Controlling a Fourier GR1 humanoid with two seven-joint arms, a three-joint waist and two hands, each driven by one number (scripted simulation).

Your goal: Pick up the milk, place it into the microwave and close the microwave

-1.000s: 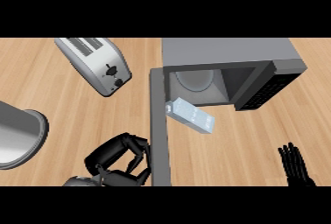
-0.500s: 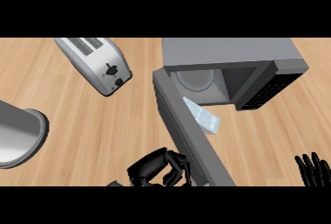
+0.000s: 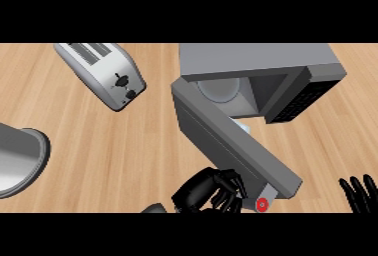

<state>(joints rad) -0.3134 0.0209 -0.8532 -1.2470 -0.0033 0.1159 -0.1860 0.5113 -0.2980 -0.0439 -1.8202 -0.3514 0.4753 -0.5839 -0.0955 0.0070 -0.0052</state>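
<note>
Though door-hidden, milk point(image 3: 244, 128) beyond robot hand point(image 3: 210, 190)

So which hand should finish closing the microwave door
Left. The left hand is curled right beside the outer face of the half-swung microwave door, near its free end. The right hand rests at the view's lower right edge, apart from the door.

The microwave door point(image 3: 232, 142) hides most of the milk point(image 3: 244, 128).
</note>
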